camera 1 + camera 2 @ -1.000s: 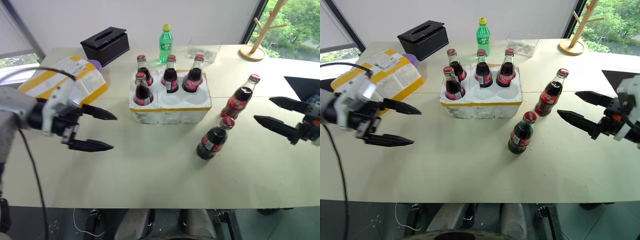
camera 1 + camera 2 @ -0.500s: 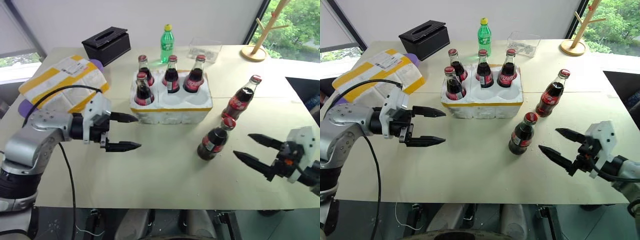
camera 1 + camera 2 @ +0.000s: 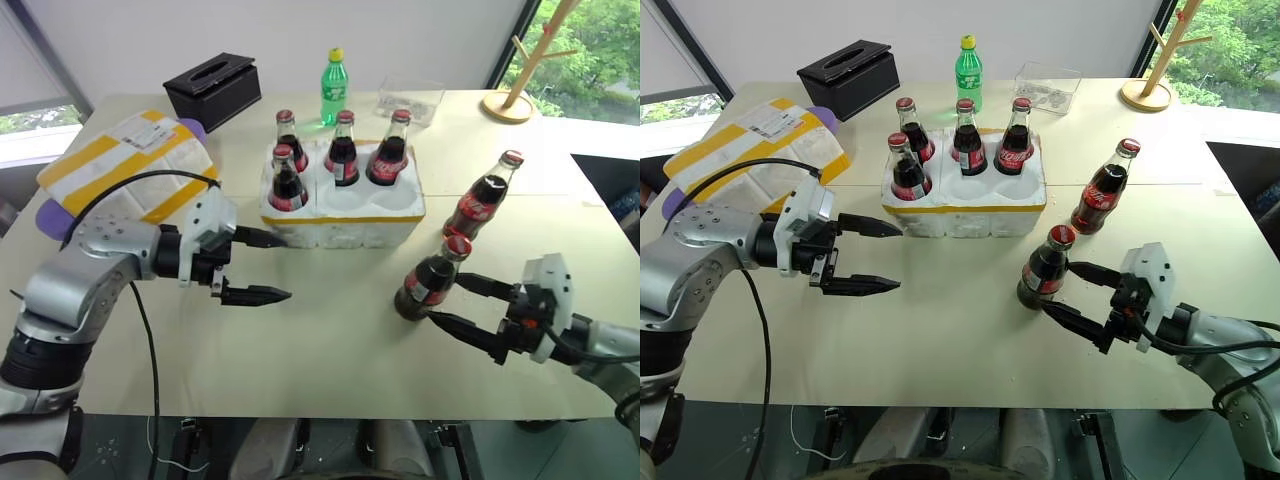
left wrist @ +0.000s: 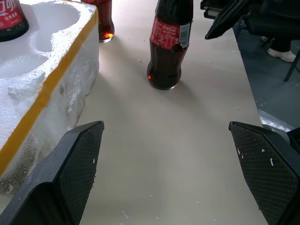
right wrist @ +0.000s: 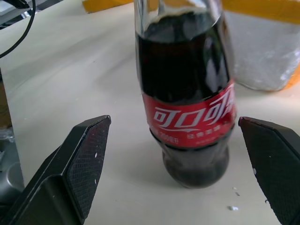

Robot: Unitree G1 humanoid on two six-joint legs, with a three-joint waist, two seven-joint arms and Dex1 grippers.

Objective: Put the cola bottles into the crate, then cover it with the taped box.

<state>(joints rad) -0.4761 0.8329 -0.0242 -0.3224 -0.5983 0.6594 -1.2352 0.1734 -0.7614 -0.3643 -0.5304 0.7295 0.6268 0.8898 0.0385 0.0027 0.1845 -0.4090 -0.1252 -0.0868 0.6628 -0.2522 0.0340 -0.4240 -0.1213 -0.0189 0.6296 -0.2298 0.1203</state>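
Right pincer (image 3: 1077,297) wide open, empty, its fingers flanking a cola bottle (image 3: 1044,267); left pincer (image 3: 885,257) wide open, empty, beside the crate (image 3: 965,205).

Front wells of crate (image 3: 965,205): two free, beside one bottle.
Worktop (image 3: 940,330) before crate: bare.
Right of crate: two cola bottles (image 3: 1044,268) standing.

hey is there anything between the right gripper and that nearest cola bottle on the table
Nothing visible. The right gripper is open, its fingers reaching either side of the nearest cola bottle, with only bare table between them. The bottle stands upright, apart from the crate.
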